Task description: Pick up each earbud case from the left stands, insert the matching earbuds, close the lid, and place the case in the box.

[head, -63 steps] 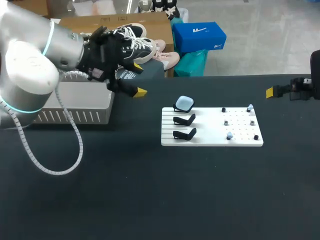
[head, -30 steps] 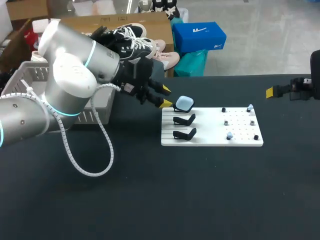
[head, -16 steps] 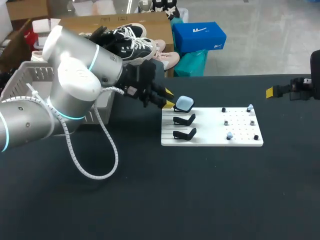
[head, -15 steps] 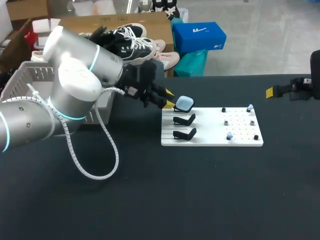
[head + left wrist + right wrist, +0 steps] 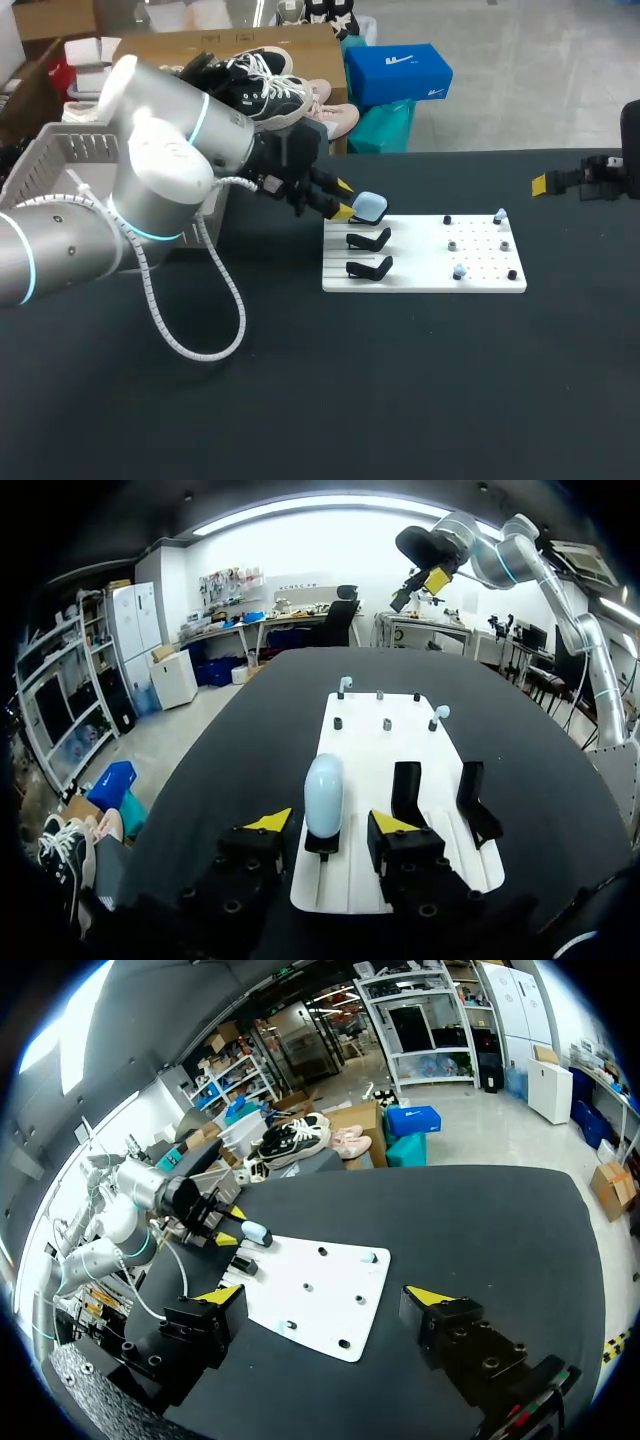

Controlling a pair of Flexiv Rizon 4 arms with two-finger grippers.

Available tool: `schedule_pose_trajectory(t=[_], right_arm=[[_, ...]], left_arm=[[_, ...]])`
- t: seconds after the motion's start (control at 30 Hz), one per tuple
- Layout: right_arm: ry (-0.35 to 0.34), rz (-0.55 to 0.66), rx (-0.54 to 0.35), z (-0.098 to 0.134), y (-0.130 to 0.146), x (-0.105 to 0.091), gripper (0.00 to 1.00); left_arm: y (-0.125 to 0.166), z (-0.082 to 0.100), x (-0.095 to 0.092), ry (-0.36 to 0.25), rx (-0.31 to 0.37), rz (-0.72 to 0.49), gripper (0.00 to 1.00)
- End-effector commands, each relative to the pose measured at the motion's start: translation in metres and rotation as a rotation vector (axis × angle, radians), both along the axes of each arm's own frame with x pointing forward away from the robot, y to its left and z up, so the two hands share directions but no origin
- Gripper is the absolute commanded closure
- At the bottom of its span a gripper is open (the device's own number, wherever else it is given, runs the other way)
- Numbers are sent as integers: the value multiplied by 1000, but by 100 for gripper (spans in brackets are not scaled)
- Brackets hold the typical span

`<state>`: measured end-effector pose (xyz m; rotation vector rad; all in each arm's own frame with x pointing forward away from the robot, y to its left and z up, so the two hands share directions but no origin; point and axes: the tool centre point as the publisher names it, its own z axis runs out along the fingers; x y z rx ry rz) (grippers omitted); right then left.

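Earbud case, pale blue, smooth and rounded, stands on edge on the farthest of three black stands, at the white board's ten o'clock corner. The left gripper straddles it, fingers half open, not touching. Far off at the case's three o'clock hangs the right gripper, fingers spread wide.

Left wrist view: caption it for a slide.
Half-open left gripper flanks the pale blue earbud case on its stand.
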<state>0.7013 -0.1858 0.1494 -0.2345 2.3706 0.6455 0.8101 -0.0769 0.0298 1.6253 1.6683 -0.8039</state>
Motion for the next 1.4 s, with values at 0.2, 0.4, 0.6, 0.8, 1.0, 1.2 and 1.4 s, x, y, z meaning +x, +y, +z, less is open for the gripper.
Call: schedule_pose_trajectory(t=[0.2,0.4,0.6,0.8,1.0,1.2,1.4], right_arm=[[1,4,3,0,-1,1,0],[1,4,3,0,-1,1,0],[1,4,3,0,-1,1,0],[1,4,3,0,-1,1,0],[1,4,3,0,-1,1,0],[1,4,3,0,-1,1,0],[1,4,3,0,-1,1,0]], left_arm=[[-5,-4,9,16,-8,-9,53],[-8,-6,9,21,-14,-10,53],[-12,-6,10,25,-22,-17,52],[-16,-8,8,29,-26,-22,52],[-19,-11,7,31,-26,-23,52],[-22,-11,6,27,-31,-19,55],[-22,-13,4,13,-36,-4,89]])
